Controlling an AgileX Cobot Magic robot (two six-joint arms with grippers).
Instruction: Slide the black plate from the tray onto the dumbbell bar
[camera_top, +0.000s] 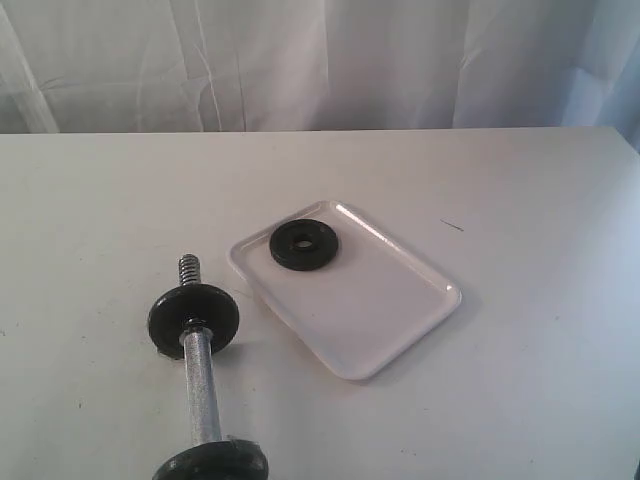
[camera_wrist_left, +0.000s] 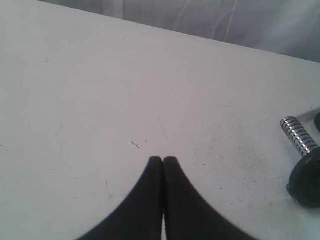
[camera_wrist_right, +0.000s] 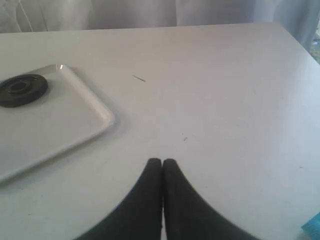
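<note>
The black plate (camera_top: 304, 245) lies flat in the far corner of the white tray (camera_top: 385, 320); the right wrist view shows the plate (camera_wrist_right: 21, 89) on the tray (camera_wrist_right: 60, 125) too. The dumbbell bar (camera_top: 202, 385) lies left of the tray, its threaded end (camera_top: 189, 269) pointing away, with a black disc (camera_top: 194, 318) on it and another at the near edge (camera_top: 212, 464). Its threaded end (camera_wrist_left: 298, 135) also shows in the left wrist view. My left gripper (camera_wrist_left: 163, 160) is shut and empty over bare table. My right gripper (camera_wrist_right: 162, 162) is shut and empty, off the tray's corner. Neither gripper shows in the exterior view.
The white table (camera_top: 520, 190) ends at a pale curtain (camera_top: 300, 60) behind. A small dark fleck (camera_top: 452, 225) lies right of the tray. A bit of blue (camera_wrist_right: 313, 227) shows at the edge of the right wrist view.
</note>
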